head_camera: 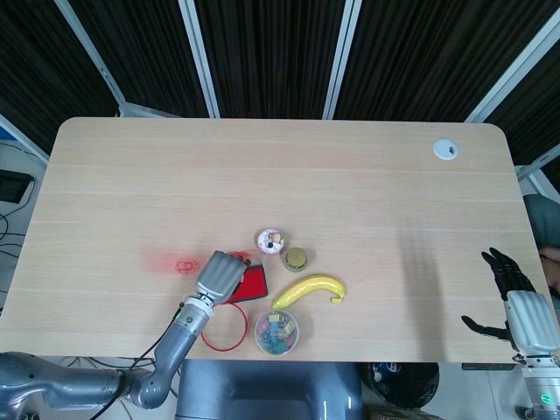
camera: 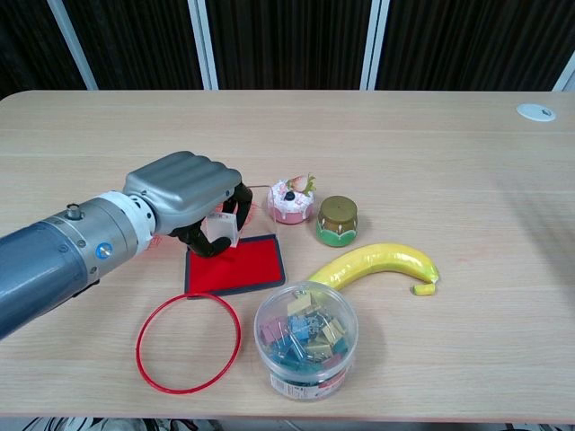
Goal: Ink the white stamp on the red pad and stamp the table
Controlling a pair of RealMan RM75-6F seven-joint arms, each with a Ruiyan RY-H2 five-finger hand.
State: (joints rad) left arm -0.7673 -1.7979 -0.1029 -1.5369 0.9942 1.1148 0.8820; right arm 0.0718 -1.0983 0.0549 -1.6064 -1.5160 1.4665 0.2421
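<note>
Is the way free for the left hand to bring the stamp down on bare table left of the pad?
Probably yes: the left hand holds the stamp above the pad, with bare table alongside.

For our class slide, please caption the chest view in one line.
Left hand holds the white stamp just above the red pad, beside a banana and a tub of clips.

Pad (camera: pixel 235 267) near table's (camera: pixel 431 135) front edge — ring (camera: pixel 188 340) before it, clip tub (camera: pixel 306 339) right of ring. Cupcake (camera: pixel 293 199) and jar (camera: pixel 337 220) behind pad's right end; banana (camera: pixel 377 265) right — behind tub.
</note>
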